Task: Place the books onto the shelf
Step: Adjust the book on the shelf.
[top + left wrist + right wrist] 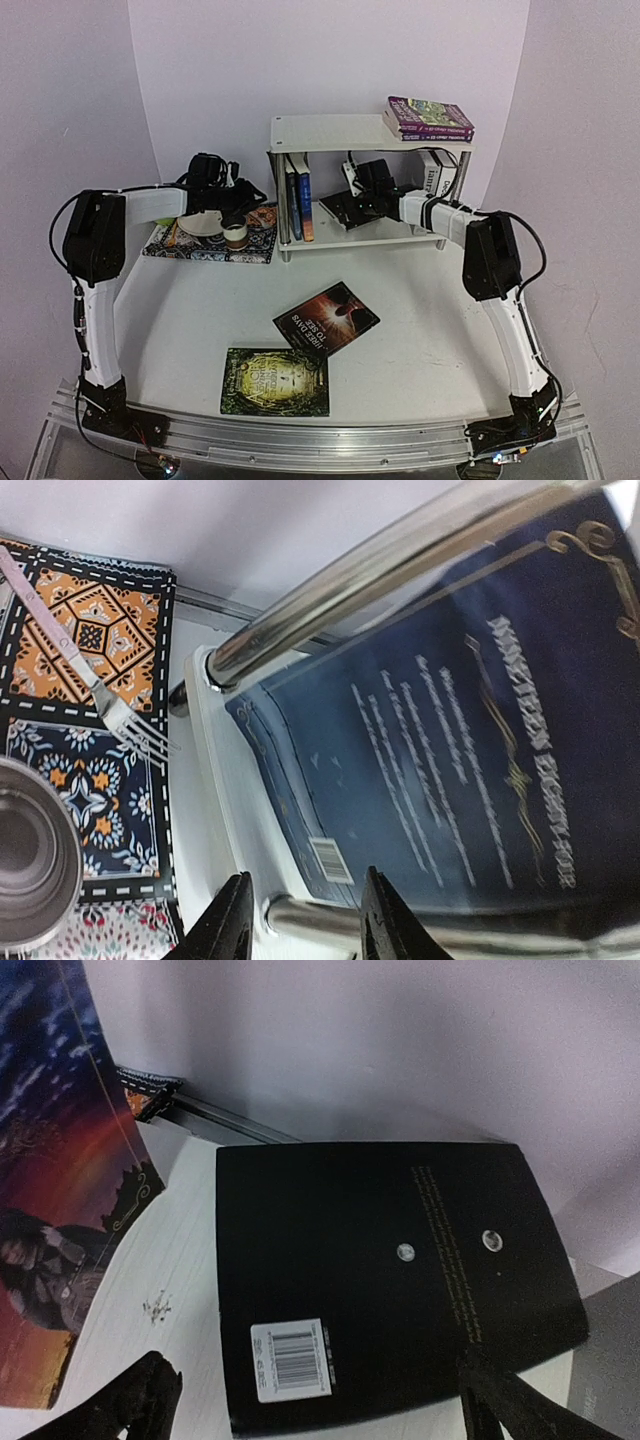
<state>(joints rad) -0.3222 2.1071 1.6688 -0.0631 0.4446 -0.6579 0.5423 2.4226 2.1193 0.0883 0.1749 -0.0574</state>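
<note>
The white shelf (330,132) holds two purple books (428,118) flat on top. On its lower tier a dark blue book (450,730) and others stand upright at the left (297,195). A black book (380,1270) lies flat in the middle (340,210). My right gripper (320,1410) is open wide just behind that book's barcode edge, not touching it (355,192). My left gripper (305,925) is open beside the shelf's left chrome leg (400,570), holding nothing. On the table lie a dark orange-glow book (326,318) and a green book (276,381).
A patterned mat (210,242) left of the shelf carries a plate (205,222), a cup (30,850) and a fork (90,680), close under my left wrist. An orange-blue cover (60,1160) stands left of the black book. A pale book (432,175) stands at the lower tier's right end.
</note>
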